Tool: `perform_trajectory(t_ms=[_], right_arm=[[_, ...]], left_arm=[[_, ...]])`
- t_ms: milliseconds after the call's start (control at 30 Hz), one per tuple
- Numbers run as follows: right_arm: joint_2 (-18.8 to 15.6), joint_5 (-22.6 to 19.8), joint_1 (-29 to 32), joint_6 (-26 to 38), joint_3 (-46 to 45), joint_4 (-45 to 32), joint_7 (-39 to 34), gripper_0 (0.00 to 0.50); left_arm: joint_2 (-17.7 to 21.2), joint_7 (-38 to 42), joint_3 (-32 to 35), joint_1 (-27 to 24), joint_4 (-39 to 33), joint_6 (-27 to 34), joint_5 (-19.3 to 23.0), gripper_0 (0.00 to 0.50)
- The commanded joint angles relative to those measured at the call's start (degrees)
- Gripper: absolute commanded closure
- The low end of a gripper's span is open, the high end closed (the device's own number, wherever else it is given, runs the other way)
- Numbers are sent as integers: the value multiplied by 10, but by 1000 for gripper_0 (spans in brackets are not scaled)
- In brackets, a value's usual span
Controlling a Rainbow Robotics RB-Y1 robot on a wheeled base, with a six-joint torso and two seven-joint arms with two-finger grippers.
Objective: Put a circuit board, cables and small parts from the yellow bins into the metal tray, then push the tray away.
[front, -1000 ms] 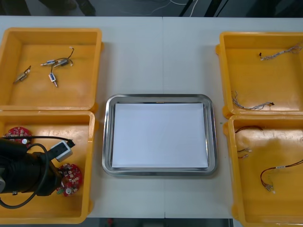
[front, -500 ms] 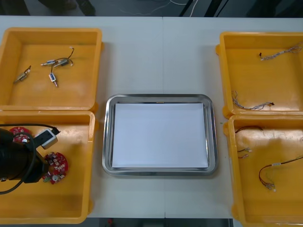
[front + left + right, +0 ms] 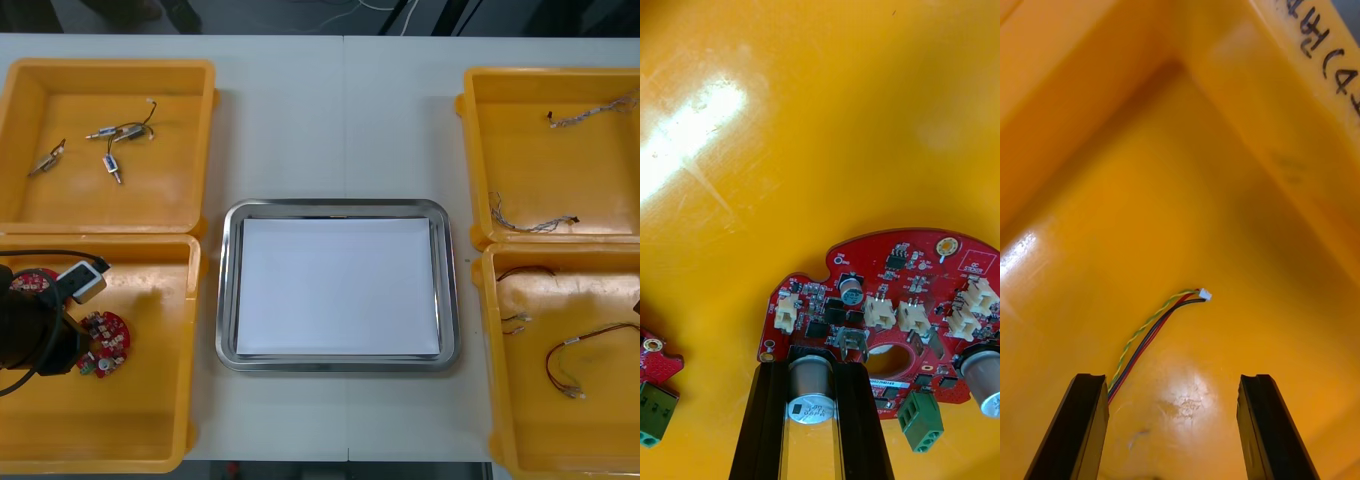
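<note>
Circuit board [image 3: 902, 277] is properly pinched at the moment: the left gripper [image 3: 814, 375] has its black fingers [image 3: 769, 420] clamped on a silver capacitor [image 3: 811, 397] standing on the round red board. All of that is down inside the near left bin [image 3: 150, 420], the yellow one at the table's left corner on the robot's side. The board sits near the middle of that bin, and a second red board [image 3: 33, 280] lies just beside it, closer to the bin's far left corner, half tucked under the arm. Can't tell if the held board is off the bin floor or resting on it. Over on the other side the right gripper [image 3: 1172, 424] hangs low over a yellow bin floor [image 3: 1247, 150] with its fingers spread wide open. A twisted red, yellow and black cable [image 3: 1154, 326] lies on that floor, its white plug [image 3: 1205, 295] out past the fingertips and its run passing right beside one finger, not gripped. Mid-table, the metal tray [image 3: 228, 290] with the white inside sits between the bins. Small metal parts [image 3: 110, 160] are in the far left bin [image 3: 100, 205], twisted blue and white cables [image 3: 535, 225] in the far right bin [image 3: 520, 150].
</note>
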Motion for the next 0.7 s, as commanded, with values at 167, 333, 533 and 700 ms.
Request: perform_trajectory(t_ms=[167,333,533,700], right_arm=[[9,-22,-45,72,-54,-10,6,0],[47,-4,-68,100,-55,-26,-1,0],[99,13,-87,124,-55,-52,-19,0],[121,20,-83,124,-53,-55,-32,0]], left_arm=[[-4,65,26,-15,2,4,49,42],[-4,65,27,-15,-3,4,51,0],[-4,65,33,-15,-8,5,56,0],[-4,64,58,-15,-21,37,59,0]])
